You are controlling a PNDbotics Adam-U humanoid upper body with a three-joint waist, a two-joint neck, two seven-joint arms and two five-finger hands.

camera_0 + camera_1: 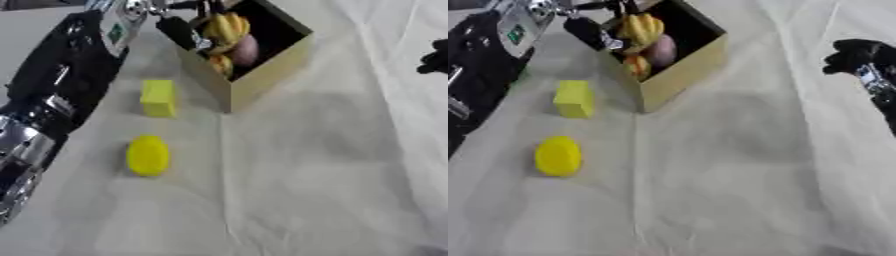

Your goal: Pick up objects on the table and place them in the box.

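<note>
The box [262, 75] stands at the far middle of the tabletop [306, 190], open at the top, and already has things in it: a ridged yellow bread-like thing, a rounded purplish thing [248, 50] under it, and something orange [219, 64] near the front wall. So part of the job looks done.

Three things are left on the cloth, one a green block mostly hidden behind the left arm. A yellow block [158, 98] sits just left of the box, near its front corner but apart from it. A flat yellow disc [148, 155] lies nearer the camera, well clear of both the block and the box. Neither is touched.

The left robot hand [179, 30] reaches in from the upper left to the box's left rim, right by the bread-like thing. Its dark fingers are over the opening, but I cannot tell whether they are curled or straight, or whether they hold anything.

The right robot hand [857, 56] is at the right edge, well away from everything, with its fingers open and nothing in them.

As I judge it, the task is past halfway: the yellow block, the disc and the green block remain, and the yellow block is a closer pick than the disc for the left arm.
</note>
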